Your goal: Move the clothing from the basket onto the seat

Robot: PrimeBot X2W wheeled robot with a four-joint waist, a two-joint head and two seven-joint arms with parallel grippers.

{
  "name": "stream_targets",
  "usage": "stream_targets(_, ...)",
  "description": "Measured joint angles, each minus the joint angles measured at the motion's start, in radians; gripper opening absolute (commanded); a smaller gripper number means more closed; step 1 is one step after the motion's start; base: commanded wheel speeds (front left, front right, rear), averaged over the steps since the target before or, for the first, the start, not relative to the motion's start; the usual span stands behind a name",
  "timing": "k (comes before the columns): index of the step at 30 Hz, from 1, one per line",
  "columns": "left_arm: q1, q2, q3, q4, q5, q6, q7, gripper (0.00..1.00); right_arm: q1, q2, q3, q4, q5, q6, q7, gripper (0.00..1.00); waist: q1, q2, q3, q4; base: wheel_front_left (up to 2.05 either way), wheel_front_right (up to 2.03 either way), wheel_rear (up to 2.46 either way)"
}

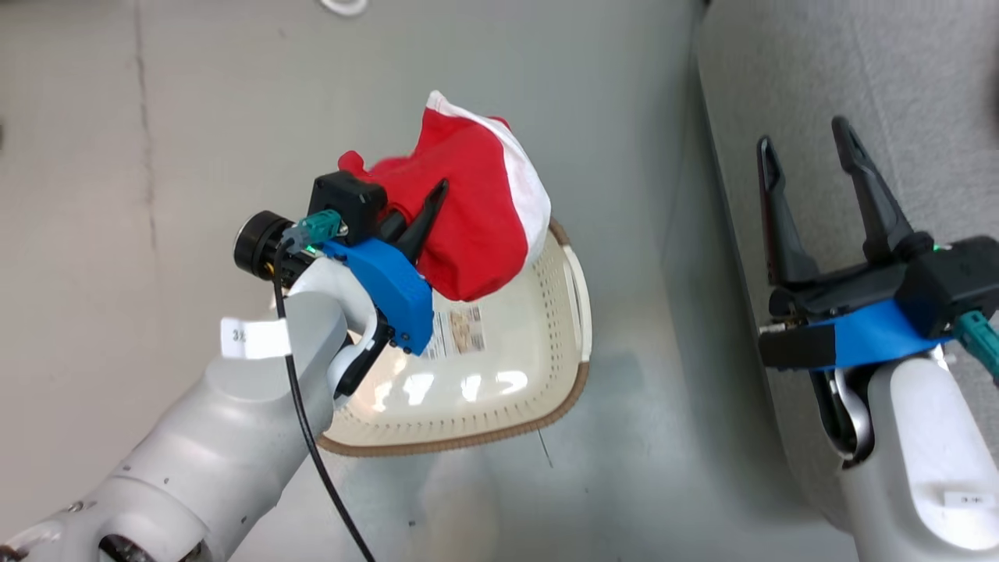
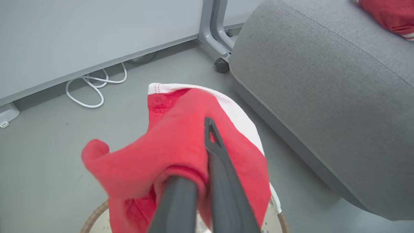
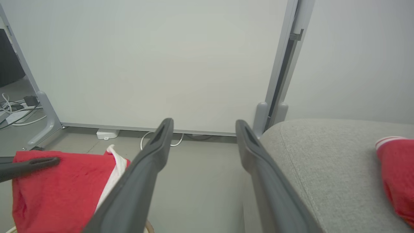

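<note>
Cloth hangs bunched from the left gripper (image 1: 421,218), which is clenched on one red garment (image 1: 468,211) above the far rim of the basket (image 1: 468,441). The carry should stay high until past the rounded edge of the seat (image 1: 921,94), so the limp tail clears the woven-look rim. The right gripper (image 1: 804,134) is splayed and empty over that edge. The fabric is a soft red knit with a white panel, the basket glossy perforated plastic, the seat coarse grey weave. A second red garment (image 3: 396,171) lies on the seat.

One finger (image 2: 176,200) of the left pincer (image 1: 425,201) disappears under the garment (image 1: 468,218), tip buried. Below that pincer, arm (image 1: 257,406) and cloth cover part of the basket (image 1: 484,439); its label (image 1: 462,332) is too small to read. Right of the right pincer (image 3: 203,123), a second garment (image 3: 396,174) is cut by the edge.
</note>
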Motion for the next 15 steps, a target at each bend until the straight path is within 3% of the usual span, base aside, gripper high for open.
stream_targets(15, 0.119, -0.013, 0.244, -0.151, 0.239, 0.0, 0.0, 0.0, 0.137, -0.004, -0.012, 0.047, 0.01, 0.0, 0.0, 1.0, -0.0001, 0.0, -0.257, 0.04, 0.0, 0.0, 0.0)
